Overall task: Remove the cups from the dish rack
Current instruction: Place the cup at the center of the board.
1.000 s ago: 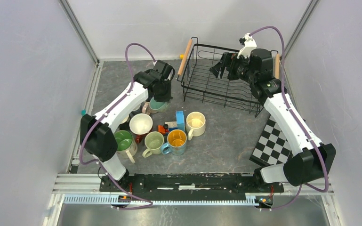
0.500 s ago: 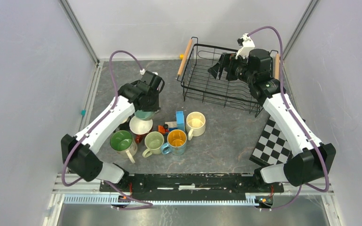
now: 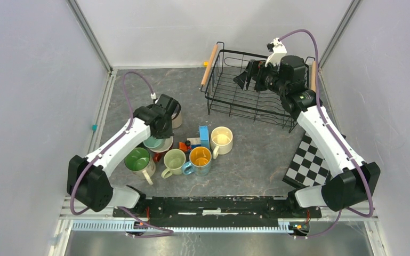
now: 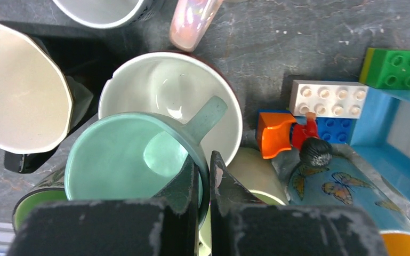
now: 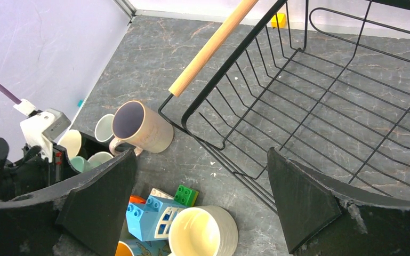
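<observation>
Unloading seems nearly over: the dish rack [image 3: 234, 96] holds nothing I can see, my right fingers [image 5: 304, 202] hang spread apart above it, and my left fingers [image 4: 225, 184] clamp the rim of the pale green mug [image 4: 122, 160] over the other mugs [image 3: 174, 159] left of that rack, awaiting release.

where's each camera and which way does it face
Top external: above and behind the bases, looking down at the table; the left arm, the right arm and the dish rack show.
Left wrist: on the left gripper, looking down at the teal mug whose rim its fingers pinch.
Right wrist: on the right gripper, looking down across the rack towards the left arm; its spread fingers frame the bottom.
Shared: both wrist views show the toy blocks and pink-beige mug.
</observation>
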